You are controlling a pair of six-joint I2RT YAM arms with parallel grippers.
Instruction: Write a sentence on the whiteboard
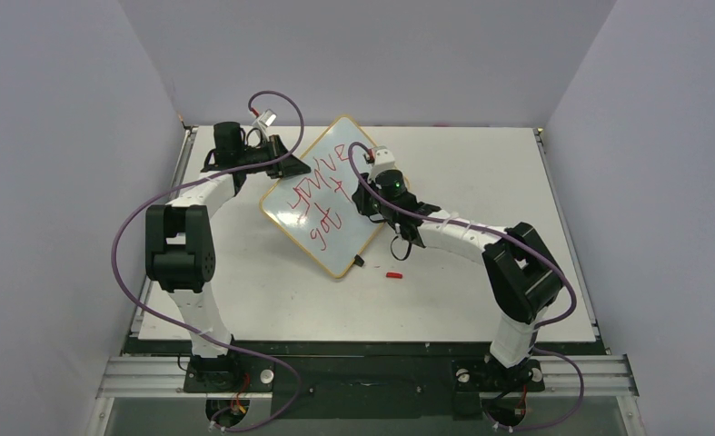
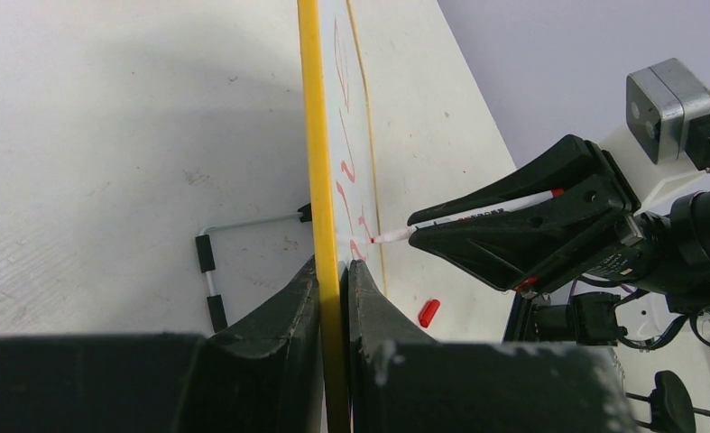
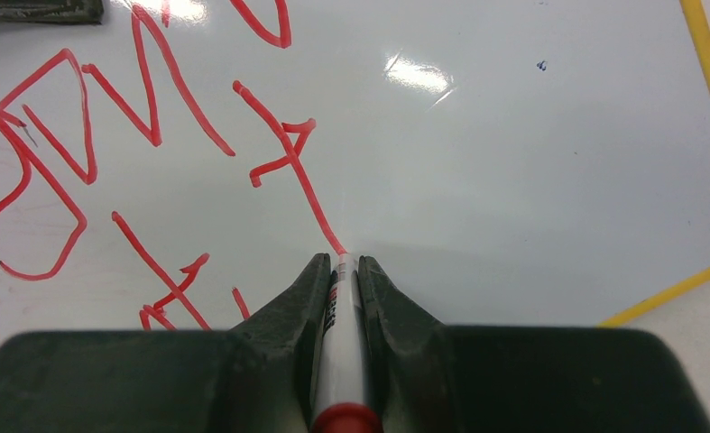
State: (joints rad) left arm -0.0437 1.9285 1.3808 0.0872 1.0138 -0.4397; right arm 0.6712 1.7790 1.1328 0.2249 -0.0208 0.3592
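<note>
The whiteboard (image 1: 340,243), white with a yellow frame (image 2: 310,135), stands tilted on the table. My left gripper (image 2: 333,263) is shut on its edge, one finger on each side of the frame, at the board's upper left (image 1: 290,166). My right gripper (image 3: 342,260) is shut on a white marker (image 3: 340,343) with a red end. The marker tip touches the board at the foot of a red "t" stroke. The sentence (image 1: 322,195) shows as red handwriting in two lines, "you've" above and "got t" below (image 3: 152,117). The left wrist view shows the marker (image 2: 477,209) slanting into the board.
A red marker cap (image 1: 393,274) lies on the table just right of the board's lower corner (image 2: 429,312). A wire stand with black sleeves (image 2: 208,271) props the board from behind. A black clip (image 1: 360,261) sits on its lower edge. Grey walls enclose the table.
</note>
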